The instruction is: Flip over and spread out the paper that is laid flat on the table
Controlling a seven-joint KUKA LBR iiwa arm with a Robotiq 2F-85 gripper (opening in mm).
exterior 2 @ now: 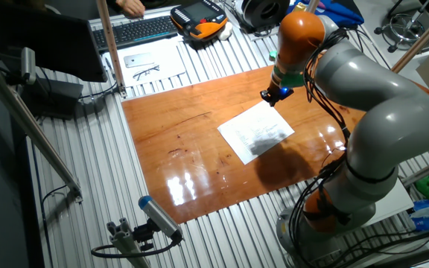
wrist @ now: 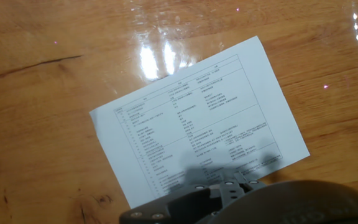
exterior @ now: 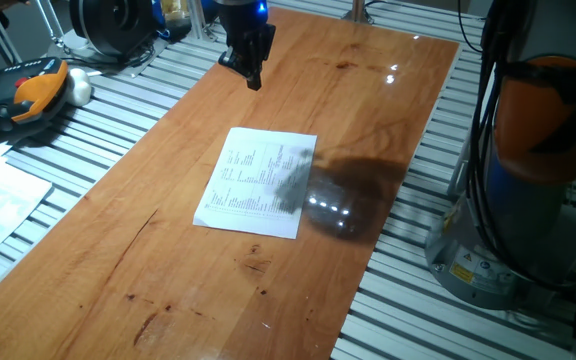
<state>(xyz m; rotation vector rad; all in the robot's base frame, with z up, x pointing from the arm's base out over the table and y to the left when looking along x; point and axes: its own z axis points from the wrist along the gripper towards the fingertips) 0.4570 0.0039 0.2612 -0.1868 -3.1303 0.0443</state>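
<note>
Bare bench (exterior: 298, 75) lies all round the paper (exterior: 258, 184); nothing stands between my fingers (exterior: 248, 68) and it.

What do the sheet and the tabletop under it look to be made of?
The paper: thin matte white sheet, apparently ordinary printer paper, lying flat with printed text rows up. The table: reddish-brown wood, seemingly varnished; grain marks show and lamp glare reflects off it.

Glossy reddish-brown table (exterior: 168, 250), scratched; white paper (exterior: 259, 182) flat near middle, printed face up.
</note>
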